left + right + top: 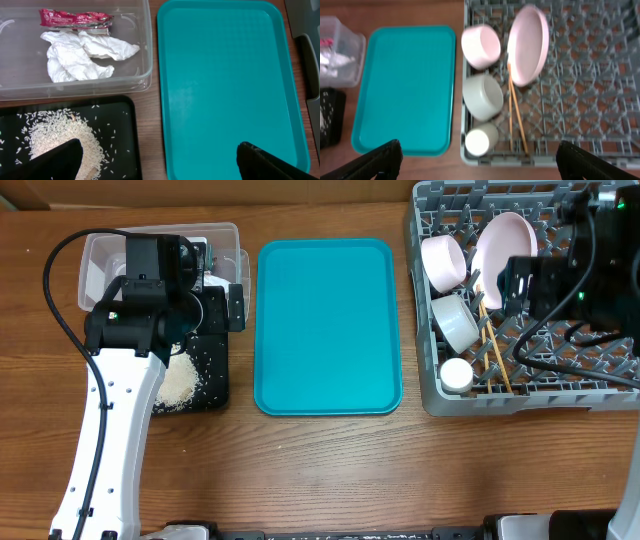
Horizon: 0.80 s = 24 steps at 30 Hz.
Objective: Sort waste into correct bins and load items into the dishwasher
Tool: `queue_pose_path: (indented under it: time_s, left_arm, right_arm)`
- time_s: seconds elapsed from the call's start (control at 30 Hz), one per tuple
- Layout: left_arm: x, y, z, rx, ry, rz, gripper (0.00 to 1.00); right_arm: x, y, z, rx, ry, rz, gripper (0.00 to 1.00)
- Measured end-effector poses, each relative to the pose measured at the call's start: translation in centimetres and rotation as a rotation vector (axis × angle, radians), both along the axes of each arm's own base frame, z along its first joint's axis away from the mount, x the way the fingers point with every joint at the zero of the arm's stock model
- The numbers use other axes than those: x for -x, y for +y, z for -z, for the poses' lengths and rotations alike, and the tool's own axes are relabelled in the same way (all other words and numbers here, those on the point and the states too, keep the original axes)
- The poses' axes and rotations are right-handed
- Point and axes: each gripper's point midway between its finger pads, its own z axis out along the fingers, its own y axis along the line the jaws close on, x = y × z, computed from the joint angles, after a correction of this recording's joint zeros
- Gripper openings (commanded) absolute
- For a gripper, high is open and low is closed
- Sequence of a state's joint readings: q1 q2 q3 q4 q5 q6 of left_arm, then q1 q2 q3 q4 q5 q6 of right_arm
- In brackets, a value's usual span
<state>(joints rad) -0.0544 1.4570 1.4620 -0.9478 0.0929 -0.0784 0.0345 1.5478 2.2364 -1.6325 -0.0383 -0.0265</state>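
The clear tub [140, 60] holds the red foil wrapper [75, 18] and the white tissue [82, 55]. Rice grains [60, 140] lie in a heap in the black tray [120, 125]. My left gripper [160, 165] is open and empty, above the gap between the black tray and the teal tray. The grey dish rack [600, 75] holds a small pinkish bowl [481, 46], a large pinkish plate [530, 45], a grey bowl [482, 96], a white cup [480, 140] and chopsticks [517, 115]. My right gripper [480, 162] is open and empty above the rack.
The teal tray [328, 325] lies bare between the black tray [212, 385] and the dish rack [520, 402]. The left arm [110, 430] reaches over the tub [100, 255]. The right arm [590, 270] hangs over the rack. Bare wood runs along the front.
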Motion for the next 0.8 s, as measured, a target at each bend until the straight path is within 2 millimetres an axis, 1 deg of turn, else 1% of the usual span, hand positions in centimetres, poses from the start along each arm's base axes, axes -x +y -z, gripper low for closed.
queue_pose_path:
  time_s: [0.1,0.2,0.3,0.33,0.4,0.47,0.57,0.6,0.63,0.73,0.77,0.8]
  left_arm:
    - [0.0,0.0,0.0,0.000,0.000,0.000,1.00]
    - [0.0,0.0,0.0,0.000,0.000,0.000,1.00]
    - [0.0,0.0,0.0,0.000,0.000,0.000,1.00]
    - [0.0,0.0,-0.1,0.000,-0.002,0.000,1.00]
    - [0.0,0.0,-0.1,0.000,-0.002,0.000,1.00]
    - [0.0,0.0,-0.1,0.000,-0.001,0.000,1.00]
    - [0.0,0.0,-0.2,0.001,-0.004,0.000,1.00]
    - [0.0,0.0,-0.2,0.001,-0.004,0.000,1.00]
    - [0.0,0.0,-0.2,0.000,-0.004,0.000,1.00]
    - [-0.1,0.0,-0.2,0.001,-0.005,0.000,1.00]
    - [-0.1,0.0,-0.2,0.001,-0.005,0.000,1.00]
    - [0.0,0.0,-0.2,0.001,-0.003,0.000,1.00]
  right_arm:
    - [-2.3,0.3,-1.9,-0.015,-0.122,-0.010,1.00]
    - [-3.5,0.8,-3.1,-0.034,-0.232,-0.027,1.00]
    - [-3.1,0.9,-3.2,-0.042,-0.311,-0.035,1.00]
    - [-2.3,1.0,-2.9,-0.046,-0.342,-0.039,1.00]
    - [-1.4,1.0,-3.1,-0.050,-0.447,-0.043,1.00]
    - [-0.1,1.0,-2.1,-0.054,-0.519,-0.048,1.00]
    - [2.4,1.0,0.5,-0.056,-0.616,-0.053,1.00]
    - [2.9,1.0,1.1,-0.057,-0.651,-0.053,1.00]
    - [3.6,0.9,2.7,-0.056,-0.680,-0.054,1.00]
    - [5.0,0.9,5.5,-0.058,-0.794,-0.056,1.00]
    - [5.5,0.8,7.3,-0.057,-0.810,-0.055,1.00]
    - [5.8,0.8,7.7,-0.058,-0.868,-0.055,1.00]
